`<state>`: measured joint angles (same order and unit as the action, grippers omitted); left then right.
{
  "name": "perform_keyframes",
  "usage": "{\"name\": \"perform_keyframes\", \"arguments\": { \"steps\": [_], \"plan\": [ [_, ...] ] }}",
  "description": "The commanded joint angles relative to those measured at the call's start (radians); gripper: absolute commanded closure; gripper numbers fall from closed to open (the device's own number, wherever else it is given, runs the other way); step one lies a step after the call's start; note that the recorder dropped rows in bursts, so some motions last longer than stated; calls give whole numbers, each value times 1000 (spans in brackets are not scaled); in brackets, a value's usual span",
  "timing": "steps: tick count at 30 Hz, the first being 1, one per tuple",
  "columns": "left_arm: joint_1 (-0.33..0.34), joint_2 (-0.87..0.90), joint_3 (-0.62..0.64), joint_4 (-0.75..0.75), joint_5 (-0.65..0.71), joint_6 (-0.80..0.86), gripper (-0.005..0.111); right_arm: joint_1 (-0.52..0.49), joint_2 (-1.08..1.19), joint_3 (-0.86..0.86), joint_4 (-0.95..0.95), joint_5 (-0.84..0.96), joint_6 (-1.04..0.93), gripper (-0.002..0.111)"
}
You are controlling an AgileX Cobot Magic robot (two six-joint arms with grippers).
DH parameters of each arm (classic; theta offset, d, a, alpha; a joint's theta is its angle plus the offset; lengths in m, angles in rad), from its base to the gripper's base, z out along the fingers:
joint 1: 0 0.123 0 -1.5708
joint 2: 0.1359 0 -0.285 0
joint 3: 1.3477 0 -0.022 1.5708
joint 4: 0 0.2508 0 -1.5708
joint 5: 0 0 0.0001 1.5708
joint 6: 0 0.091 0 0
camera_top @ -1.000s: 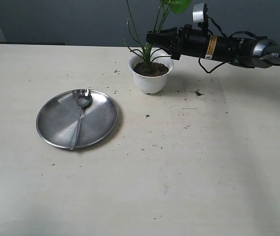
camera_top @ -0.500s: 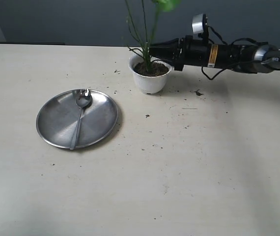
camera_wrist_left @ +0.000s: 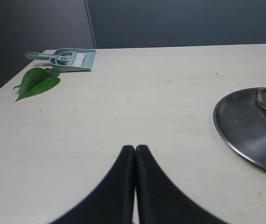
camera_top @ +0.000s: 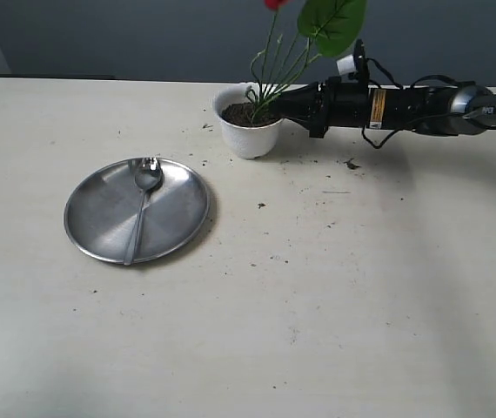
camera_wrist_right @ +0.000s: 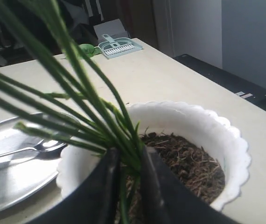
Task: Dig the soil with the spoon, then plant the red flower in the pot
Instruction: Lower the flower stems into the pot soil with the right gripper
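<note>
The right gripper (camera_wrist_right: pixel 126 186) has its jaws clamped on the lower stems of the red flower (camera_top: pixel 274 61); the wrist view shows the thin green stems pinched in the narrow slot between the two black fingers (camera_wrist_right: pixel 102 191), just above the soil (camera_wrist_right: pixel 184 163). The very base of the stems is hidden behind the fingers, so I cannot tell whether it is pushed into the soil or only resting on it. The soil fills the pot (camera_wrist_right: pixel 235 149) nearly to its scalloped rim, and the pot stands upright on the table (camera_top: pixel 335 305), towards the far edge. From the exterior view the flower leans away from the pot's centre towards the arm, with the broad leaf and red petals high above the gripper.

The left gripper (camera_wrist_left: pixel 134 186) has its jaws pressed together on nothing and sits low over bare table, well apart from the pot.

The spoon (camera_top: pixel 142 205) lies in the steel plate (camera_top: pixel 100 218), held by neither gripper, so I judge the digging finished. Dark crumbs lie scattered on the table near the pot.

Planting looks close to done: the flower is in the pot but leaning and gripped. What seems left is to seat the stems, let go and draw the arm clear
</note>
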<state>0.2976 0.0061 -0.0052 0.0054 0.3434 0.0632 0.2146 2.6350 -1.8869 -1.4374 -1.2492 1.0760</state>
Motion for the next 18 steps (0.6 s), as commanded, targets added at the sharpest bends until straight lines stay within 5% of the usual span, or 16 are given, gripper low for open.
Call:
{"name": "perform_keyframes", "arguments": {
  "steps": [1,18],
  "plan": [
    [0,-6,5,0,-8,-1,107,-4,-16,6,-24,28,-5,92],
    [0,-6,5,0,-8,-1,107,0,-60,6,-60,28,22,92]
  ]
}}
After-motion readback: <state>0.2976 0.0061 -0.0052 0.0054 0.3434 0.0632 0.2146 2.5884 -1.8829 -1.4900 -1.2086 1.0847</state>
